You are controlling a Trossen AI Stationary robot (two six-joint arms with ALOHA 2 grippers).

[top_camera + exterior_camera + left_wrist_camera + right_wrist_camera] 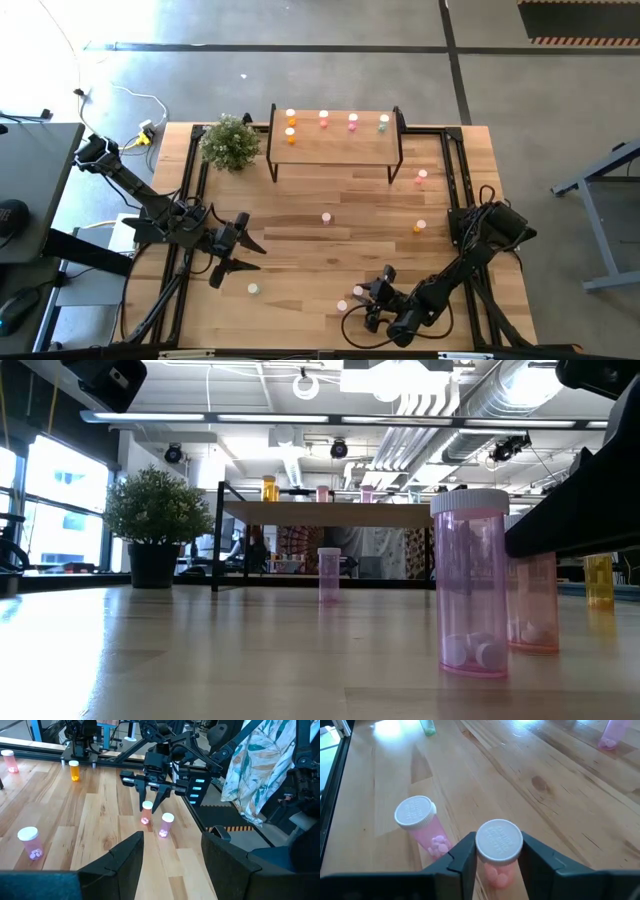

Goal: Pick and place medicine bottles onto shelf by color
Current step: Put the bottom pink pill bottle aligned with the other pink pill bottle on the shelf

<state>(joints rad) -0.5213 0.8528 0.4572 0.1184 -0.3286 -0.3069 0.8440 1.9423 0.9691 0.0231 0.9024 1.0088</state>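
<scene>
Two pink medicine bottles with white caps stand upright near the table's front edge. My right gripper [499, 857] is shut on the farther one [499, 842]; the free one [422, 822] stands just beside it. My left gripper [172, 860] hovers open and empty at the table's left [235, 255]. The shelf [335, 152] at the far edge carries two orange bottles [290, 125], two pink ones [338, 120] and a green one [383, 123]. Loose bottles stand on the table: pink [326, 217], pink [422, 177], orange [419, 227], green [253, 288]. My right gripper pinches the pink bottle between its two fingers [465, 855] at its upper end, at the white cap's sides [481, 847]. The fingers slant down from the table's near right. The bottle stands upright with its base on the table [145, 820].
A green potted plant [230, 142] stands left of the shelf. Black rails [455, 170] run along the table's left and right sides. The free pink bottle [470, 585] stands close to the held one [535, 605], toward the near edge. A pink bottle stands in the table's middle.
</scene>
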